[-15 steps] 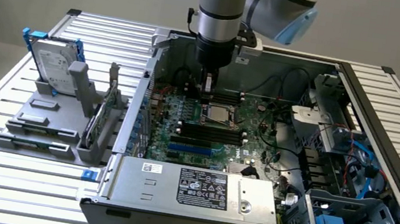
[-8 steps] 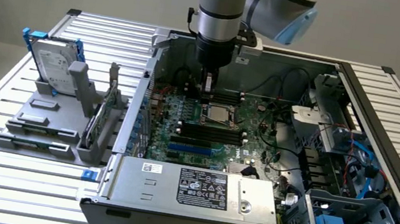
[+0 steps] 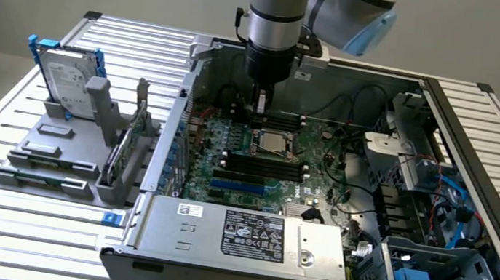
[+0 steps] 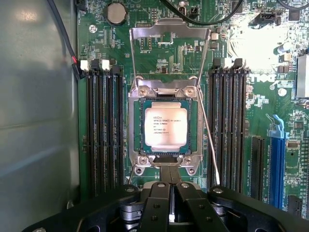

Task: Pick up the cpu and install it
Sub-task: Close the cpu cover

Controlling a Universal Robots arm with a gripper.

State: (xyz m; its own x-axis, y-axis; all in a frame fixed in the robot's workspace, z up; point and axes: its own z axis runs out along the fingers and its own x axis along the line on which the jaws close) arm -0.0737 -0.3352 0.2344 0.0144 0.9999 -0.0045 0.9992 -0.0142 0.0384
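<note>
Cpu: lies flat in the socket, silver lid up, print readable. Its edges look square with the socket walls and I see no raised corner. It is not in my grip.

Load plate: hinged open, tilted back off the chip. The wire lever runs unlatched along one side of the socket. Black memory slots flank the socket on both sides.

My pincer: clenched on nothing, tips over the socket's near edge and off the lid. In the exterior view my arm hangs straight down into the open case, above the middle of the motherboard.

Judgement: the chip looks seated, but it is not yet clamped.

- With nothing pinning it, a sideways nudge could shift it on the contacts.
- Any motion here ought to be purely vertical.
- The tips should stay clear of the lid and of the lever wire close by.
</note>
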